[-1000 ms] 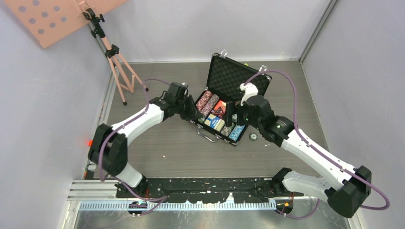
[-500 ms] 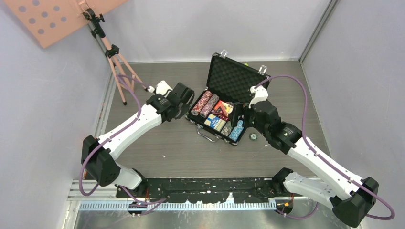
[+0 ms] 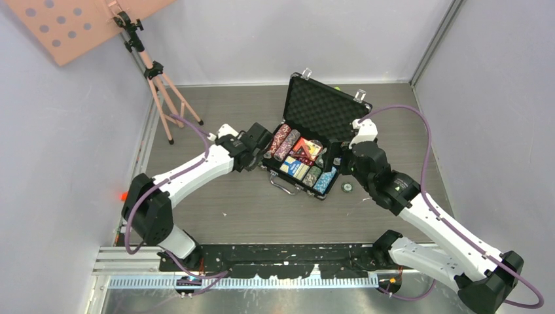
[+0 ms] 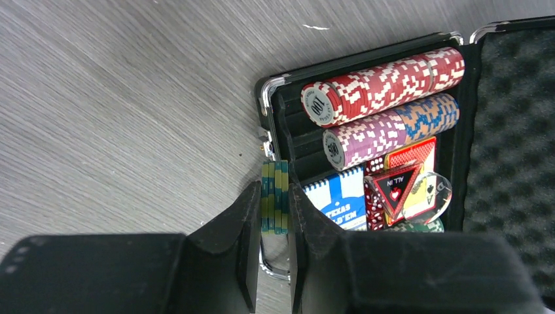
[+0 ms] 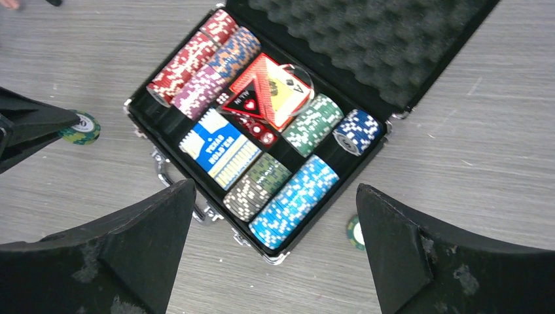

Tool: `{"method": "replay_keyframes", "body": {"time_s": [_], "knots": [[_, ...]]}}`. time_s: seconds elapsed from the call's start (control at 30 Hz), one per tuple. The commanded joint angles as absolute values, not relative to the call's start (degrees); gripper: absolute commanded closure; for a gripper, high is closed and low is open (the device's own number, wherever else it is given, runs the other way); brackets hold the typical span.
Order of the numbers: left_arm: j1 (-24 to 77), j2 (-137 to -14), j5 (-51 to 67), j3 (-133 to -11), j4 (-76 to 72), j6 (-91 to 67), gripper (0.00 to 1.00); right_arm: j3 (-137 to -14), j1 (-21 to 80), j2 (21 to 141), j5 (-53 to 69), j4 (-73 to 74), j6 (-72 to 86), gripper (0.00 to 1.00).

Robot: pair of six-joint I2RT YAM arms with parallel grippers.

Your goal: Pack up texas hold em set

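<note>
Back in swings the left arm toward the briefcase (image 3: 325,108), while the right has eased off to its right side. Left gripper (image 4: 275,219) is pinched narrow on a short green-and-yellow chip stack (image 4: 274,195), just outside the case's left corner rim. To my eye the free gap beside the red-and-white chip row (image 4: 386,82) lies just right of it, with the stack's axis roughly in line. Right gripper (image 5: 275,190) hangs wide and empty above the case. One stray green chip (image 5: 355,232) sits on the grey wood-grain surface (image 3: 229,209) just right of the case, with pale walls all round.

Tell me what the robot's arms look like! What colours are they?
Both arms are white tubes with chunky black joints: the left arm and the right arm. A purple cable loops along each. The left tool and right tool have black, wedge-shaped fingers, the right ones scuffed.
</note>
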State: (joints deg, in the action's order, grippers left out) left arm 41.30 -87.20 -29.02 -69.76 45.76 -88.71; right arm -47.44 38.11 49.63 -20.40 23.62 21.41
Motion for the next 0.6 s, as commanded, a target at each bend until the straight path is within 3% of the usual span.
{"method": "replay_keyframes", "body": {"time_s": [0.0, 0.57], "knots": [[42.7, -89.3, -32.5, -70.7, 40.9, -94.4, 1.00, -49.5, 37.7, 49.2, -24.2, 26.0, 22.1, 0.00], [43.9, -100.1, -28.7, -76.4, 37.3, -95.2, 1.00, -50.1, 37.5, 48.6, -23.4, 26.4, 21.8, 0.01]]}}
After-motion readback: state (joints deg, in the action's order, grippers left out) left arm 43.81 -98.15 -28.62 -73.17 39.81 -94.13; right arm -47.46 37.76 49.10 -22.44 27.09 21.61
